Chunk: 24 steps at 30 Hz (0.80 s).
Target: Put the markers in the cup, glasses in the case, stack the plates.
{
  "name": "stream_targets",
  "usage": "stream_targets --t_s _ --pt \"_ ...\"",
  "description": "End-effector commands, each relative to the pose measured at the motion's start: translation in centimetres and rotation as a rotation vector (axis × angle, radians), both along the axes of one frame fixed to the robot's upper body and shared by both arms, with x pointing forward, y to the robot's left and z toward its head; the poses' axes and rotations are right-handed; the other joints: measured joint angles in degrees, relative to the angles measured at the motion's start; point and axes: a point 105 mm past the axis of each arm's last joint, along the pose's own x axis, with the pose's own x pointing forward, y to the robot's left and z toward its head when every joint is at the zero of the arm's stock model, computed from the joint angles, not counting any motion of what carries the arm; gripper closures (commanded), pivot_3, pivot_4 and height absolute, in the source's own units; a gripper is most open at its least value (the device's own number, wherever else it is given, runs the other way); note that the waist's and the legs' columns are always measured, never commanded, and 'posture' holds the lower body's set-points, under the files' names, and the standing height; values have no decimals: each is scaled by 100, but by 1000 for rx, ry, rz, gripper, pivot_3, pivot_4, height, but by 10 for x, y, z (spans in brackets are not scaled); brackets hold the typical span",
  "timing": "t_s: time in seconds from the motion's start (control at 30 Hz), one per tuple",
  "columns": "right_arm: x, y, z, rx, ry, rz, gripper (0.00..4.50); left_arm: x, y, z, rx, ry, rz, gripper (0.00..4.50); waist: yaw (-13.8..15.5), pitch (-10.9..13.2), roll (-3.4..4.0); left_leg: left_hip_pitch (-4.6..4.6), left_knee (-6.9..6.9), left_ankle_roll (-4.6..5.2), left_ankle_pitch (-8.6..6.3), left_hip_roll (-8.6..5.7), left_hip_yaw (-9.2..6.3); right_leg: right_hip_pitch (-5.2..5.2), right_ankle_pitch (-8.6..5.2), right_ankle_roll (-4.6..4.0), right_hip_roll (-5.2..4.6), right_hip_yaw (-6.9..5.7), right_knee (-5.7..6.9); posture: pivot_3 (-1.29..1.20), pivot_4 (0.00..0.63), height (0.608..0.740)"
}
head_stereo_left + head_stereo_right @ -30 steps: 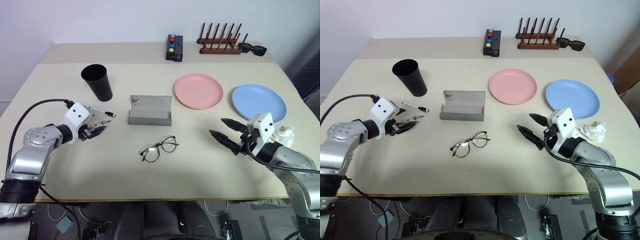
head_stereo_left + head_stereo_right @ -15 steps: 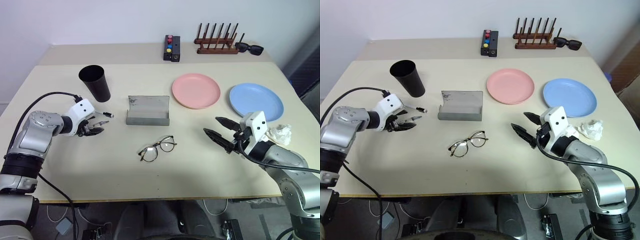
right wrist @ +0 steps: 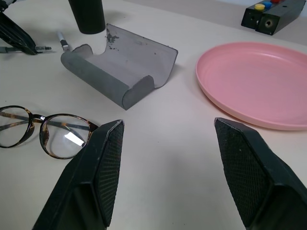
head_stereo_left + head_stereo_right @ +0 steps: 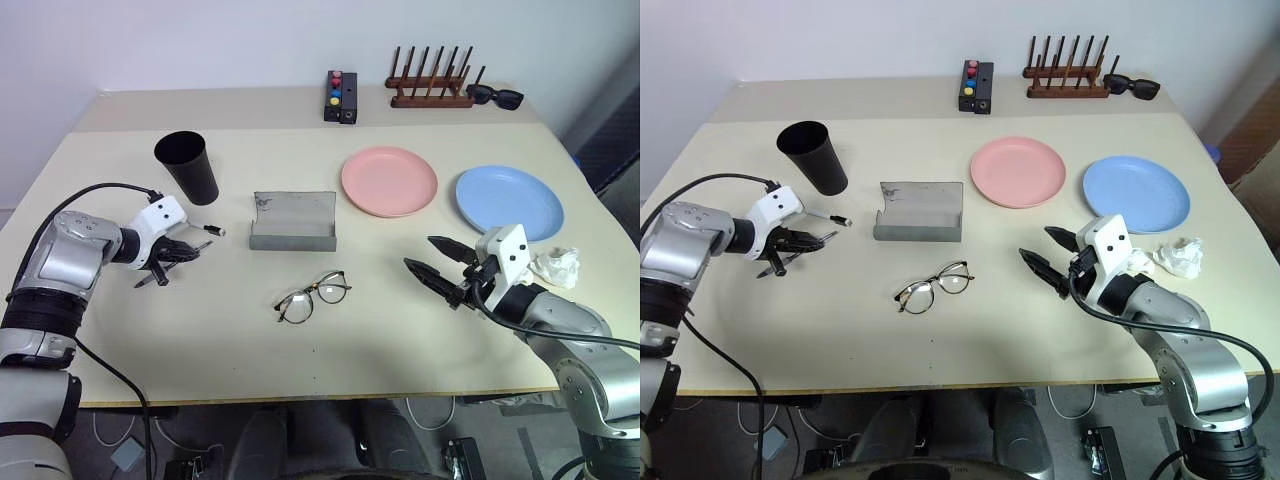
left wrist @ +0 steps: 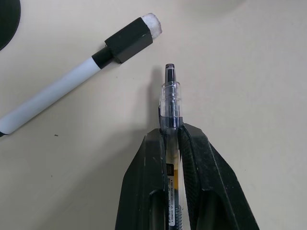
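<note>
My left gripper (image 4: 190,252) is shut on the silvery grey marker (image 5: 170,96), whose dark tip pokes out past the fingertips. Just beyond it the white marker (image 5: 72,91) with its black cap lies on the table, in front of the black cup (image 4: 187,165). The grey case (image 4: 293,222) stands open at mid-table. Nearer me lie the glasses (image 4: 313,297). The pink plate (image 4: 389,181) and the blue plate (image 4: 508,202) rest side by side, apart. My right gripper (image 4: 418,252) hovers open and holds nothing, to the right of the glasses.
A crumpled white tissue (image 4: 556,267) lies right of my right arm. Along the table's far edge stand a small black box with coloured buttons (image 4: 340,96), a wooden peg rack (image 4: 430,85) and black sunglasses (image 4: 495,96).
My left gripper was open around the silvery marker on the table; it has tipped further down and shut on it. The right arm shifted slightly left.
</note>
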Motion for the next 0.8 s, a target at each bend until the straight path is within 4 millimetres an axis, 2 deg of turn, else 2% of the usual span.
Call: stream_targets --t_s 0.03,0.17,0.27,0.33,0.43,0.53,0.7,0.8 --pt "-2 3 11 4 -51 19 1461 -1 12 -1 24 -9 36 4450 1 0 0 0 0 0 0 0 0 0 0 0 0 0 0 0 150 735" --pt "-1 1 11 -3 -50 16 1461 2 -19 48 -242 -193 -45 4450 21 2 -3 -8 0 0 0 3 -2 -7 0 0 0 0 0 0 150 735" --pt "-1 0 11 -5 -50 18 1461 11 -23 88 -340 -394 7 4450 81 7 -12 -22 7 -1 0 6 -11 -11 0 0 -8 -8 -1 0 150 735" --pt "-1 0 10 -6 -50 22 1461 21 -27 124 -420 -582 57 4450 84 7 -14 -23 11 -1 1 4 -15 -8 1 2 -18 -10 -4 0 150 735" --pt "1 1 10 -5 -52 28 1461 24 -33 178 -574 -842 99 4450 73 8 -22 -22 17 -2 1 -3 -13 -3 2 5 -22 -10 -5 0 150 735" --pt "2 2 10 -5 -54 36 1461 32 -29 194 -618 -922 173 4450 44 8 -22 -19 16 -2 1 -9 -11 -3 3 6 -22 -10 -4 0 150 735" --pt "4 3 11 -5 -58 45 1461 37 -48 201 -708 -943 133 4450 36 7 -19 -10 5 -5 3 -7 -9 -6 3 5 -8 -6 0 0 150 735" --pt "4 4 9 -5 -58 50 1461 46 -41 211 -716 -1066 217 4450 56 10 -25 -13 11 -12 7 -7 -9 -5 4 5 -8 -6 1 0 150 735"
